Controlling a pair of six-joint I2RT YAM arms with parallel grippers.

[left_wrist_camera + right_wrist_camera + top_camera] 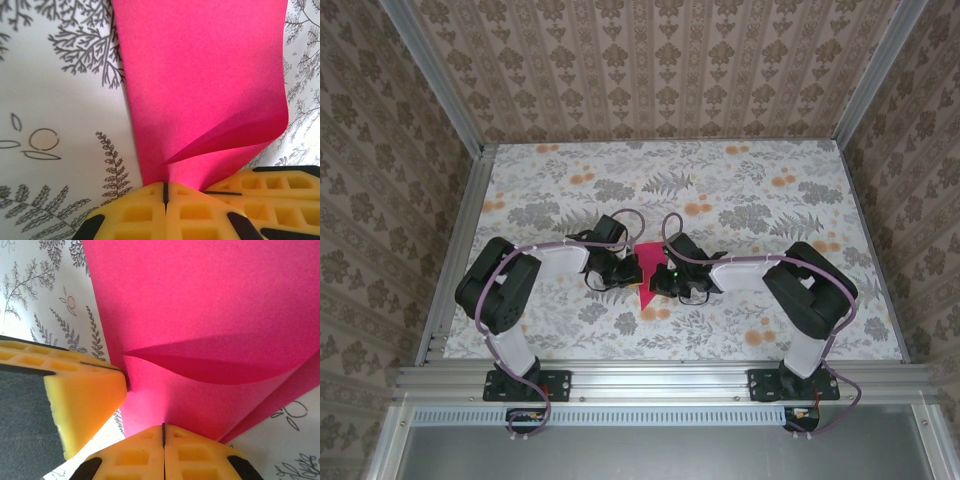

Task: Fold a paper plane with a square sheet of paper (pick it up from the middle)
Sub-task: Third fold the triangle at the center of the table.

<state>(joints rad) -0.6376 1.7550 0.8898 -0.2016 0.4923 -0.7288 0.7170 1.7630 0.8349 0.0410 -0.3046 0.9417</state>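
The left gripper [165, 192] and right gripper [163, 432] both pinch the pink paper [200, 75] at their tips; move slowly, don't rip.

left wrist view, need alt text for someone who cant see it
A magenta-pink sheet of paper, its lower flap curling over, is pinched at its near edge by the shut yellow fingers of the left gripper. The right gripper meets the same edge beside it, above a table printed with grey ferns.
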